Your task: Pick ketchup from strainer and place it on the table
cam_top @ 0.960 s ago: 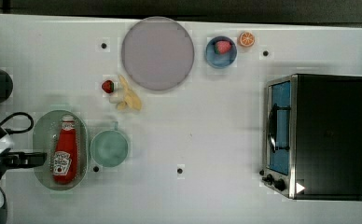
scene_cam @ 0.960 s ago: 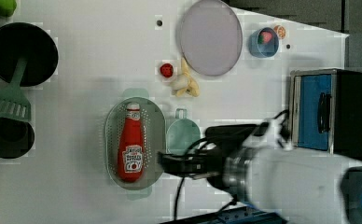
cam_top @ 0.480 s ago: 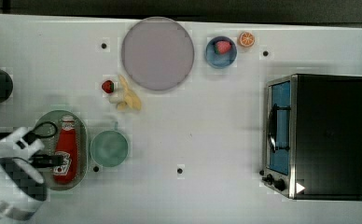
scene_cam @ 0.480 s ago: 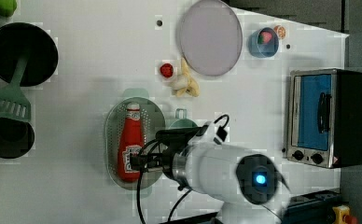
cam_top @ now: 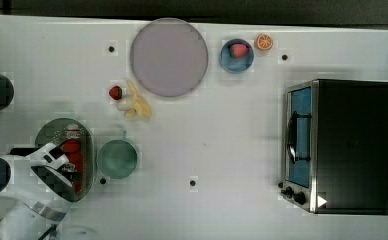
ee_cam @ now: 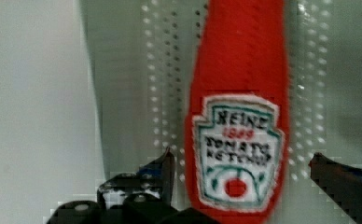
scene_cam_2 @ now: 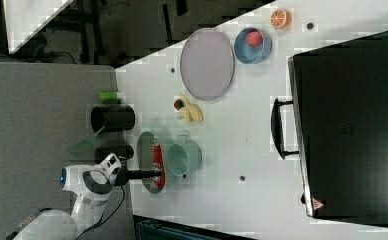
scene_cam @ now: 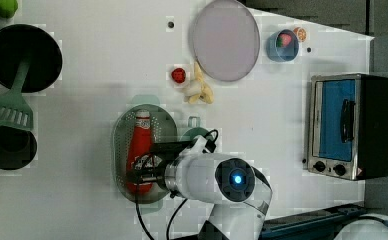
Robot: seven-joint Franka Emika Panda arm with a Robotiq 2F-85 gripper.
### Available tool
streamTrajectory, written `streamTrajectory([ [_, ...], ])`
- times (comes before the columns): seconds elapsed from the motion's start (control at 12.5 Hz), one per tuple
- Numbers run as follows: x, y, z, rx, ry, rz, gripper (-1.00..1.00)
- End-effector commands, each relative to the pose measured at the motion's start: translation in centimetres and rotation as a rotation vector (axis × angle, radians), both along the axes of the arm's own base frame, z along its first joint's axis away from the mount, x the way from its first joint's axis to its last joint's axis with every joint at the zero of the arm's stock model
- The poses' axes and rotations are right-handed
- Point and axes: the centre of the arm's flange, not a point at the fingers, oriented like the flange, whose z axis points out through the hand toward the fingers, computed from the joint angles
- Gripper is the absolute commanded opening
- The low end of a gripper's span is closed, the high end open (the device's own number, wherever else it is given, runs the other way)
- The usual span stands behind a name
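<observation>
Ketchup [scene_cam: 138, 150] lying flat in strainer [scene_cam: 122, 131] on table [scene_cam: 97, 65], beside cup [cam_top: 116, 158]. Gripper [ee_cam: 242, 172] low over the label, 2 fingers [ee_cam: 163, 168] spread wide, straddling it, not gripping.

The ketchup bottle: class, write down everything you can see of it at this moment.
The ketchup is a small red squeeze bottle, plastic by its look, with a white cap and a white label reading "Heinz Tomato Ketchup" above a small tomato picture. It lies on its side, lengthwise in the pale green perforated strainer, resting on the bottom. The open gripper has one finger on either side of the label end, jaws wide and not pressing the bottle.
</observation>
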Motion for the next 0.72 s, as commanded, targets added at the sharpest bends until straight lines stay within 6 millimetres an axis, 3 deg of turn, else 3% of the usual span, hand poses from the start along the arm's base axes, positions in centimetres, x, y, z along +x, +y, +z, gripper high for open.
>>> streamTrajectory([
  [0.08, 1.3, 0.0, 0.1, 0.006, -0.055, -0.125, 1.0],
  [0.4, 1.5, 0.2, -2.6, -0.005, -0.038, -0.116, 1.0],
  [0.48, 1.5, 0.1, -3.1, -0.01, -0.034, -0.116, 0.91],
  [0.72, 1.6, 0.4, -3.1, 0.001, -0.042, -0.112, 0.21],
])
